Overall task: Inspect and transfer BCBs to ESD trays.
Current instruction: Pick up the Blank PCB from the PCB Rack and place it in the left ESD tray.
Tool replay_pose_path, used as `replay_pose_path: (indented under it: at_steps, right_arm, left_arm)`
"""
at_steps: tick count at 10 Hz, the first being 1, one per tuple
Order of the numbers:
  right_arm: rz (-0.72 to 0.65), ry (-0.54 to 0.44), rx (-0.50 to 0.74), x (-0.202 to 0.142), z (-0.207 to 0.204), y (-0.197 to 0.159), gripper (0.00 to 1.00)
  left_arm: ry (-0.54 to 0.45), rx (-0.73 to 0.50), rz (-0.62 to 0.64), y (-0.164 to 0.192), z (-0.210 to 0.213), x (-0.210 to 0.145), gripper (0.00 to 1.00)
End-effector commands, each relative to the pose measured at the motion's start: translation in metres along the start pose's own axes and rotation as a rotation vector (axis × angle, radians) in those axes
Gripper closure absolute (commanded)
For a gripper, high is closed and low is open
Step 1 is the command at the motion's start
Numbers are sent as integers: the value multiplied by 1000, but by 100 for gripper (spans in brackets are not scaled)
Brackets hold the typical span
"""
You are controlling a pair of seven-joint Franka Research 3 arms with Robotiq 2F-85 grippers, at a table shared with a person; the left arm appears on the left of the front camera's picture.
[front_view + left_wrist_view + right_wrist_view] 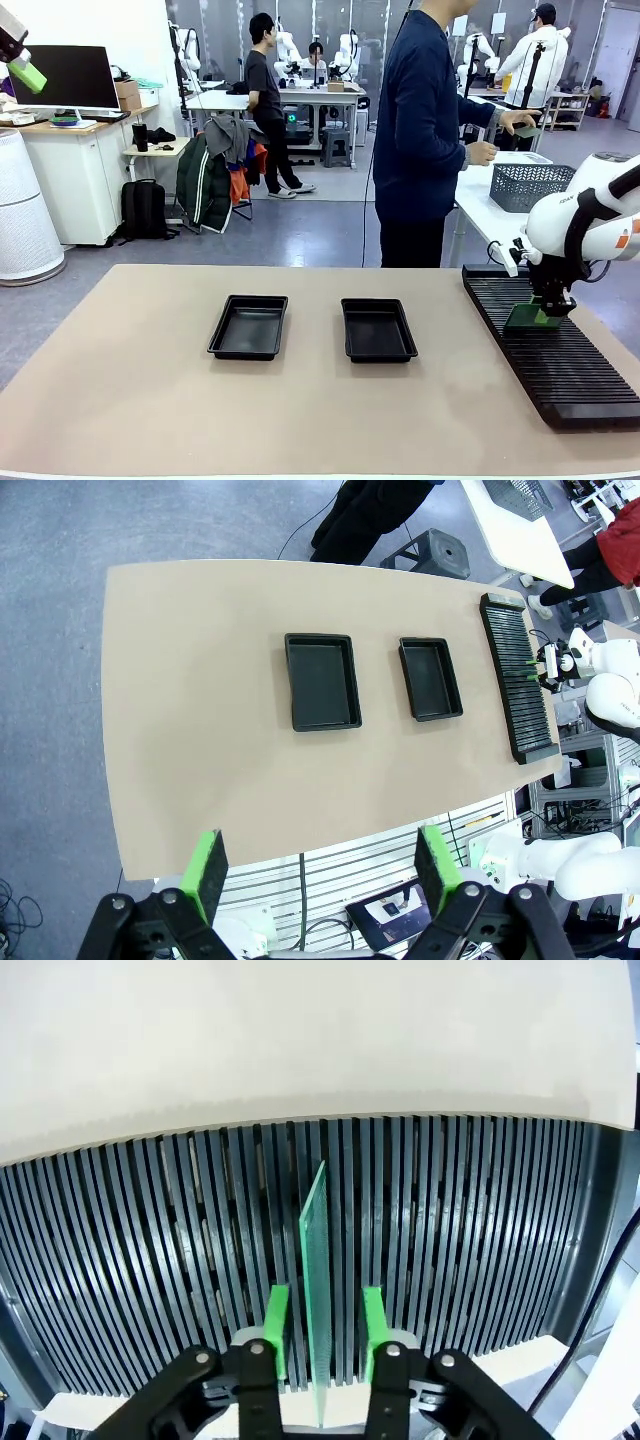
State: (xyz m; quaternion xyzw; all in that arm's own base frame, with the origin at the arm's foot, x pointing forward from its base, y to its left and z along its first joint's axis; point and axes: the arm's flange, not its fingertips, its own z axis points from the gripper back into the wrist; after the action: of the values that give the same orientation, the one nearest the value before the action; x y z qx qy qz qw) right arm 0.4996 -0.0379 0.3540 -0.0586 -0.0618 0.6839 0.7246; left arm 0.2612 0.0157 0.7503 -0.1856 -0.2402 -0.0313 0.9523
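Right fingers [278,1328] narrowly spread, pads flanking BCB [318,1250], slim gap each side; no pinch yet, we judge. BCB stands on edge in rack [150,1240] slot, long axis running straight away from fingers, flat faces toward pads. Left fingers [208,865] spread wide, empty, high above table [200,730]. Trays [378,329] lie left of rack, well apart. We reckon right arm nearer BCB; lift straight up out of slot first.
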Motion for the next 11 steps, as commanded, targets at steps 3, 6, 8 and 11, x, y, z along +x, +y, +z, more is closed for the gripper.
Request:
replay_pose_path:
  at_steps: [3,6,8,11]
  right_arm:
    - [0,27,23,0,-1,-7,92]
    - [0,37,41,-1,-3,-8,100]
    - [23,19,45,-4,-7,-7,100]
    - [13,11,17,0,0,-4,100]
  left_arm:
    - [1,-1,1,0,-1,-2,0]
    - [1,-1,1,0,-1,-2,0]
    - [1,-1,1,0,-1,-2,0]
    - [1,-1,1,0,-1,-2,0]
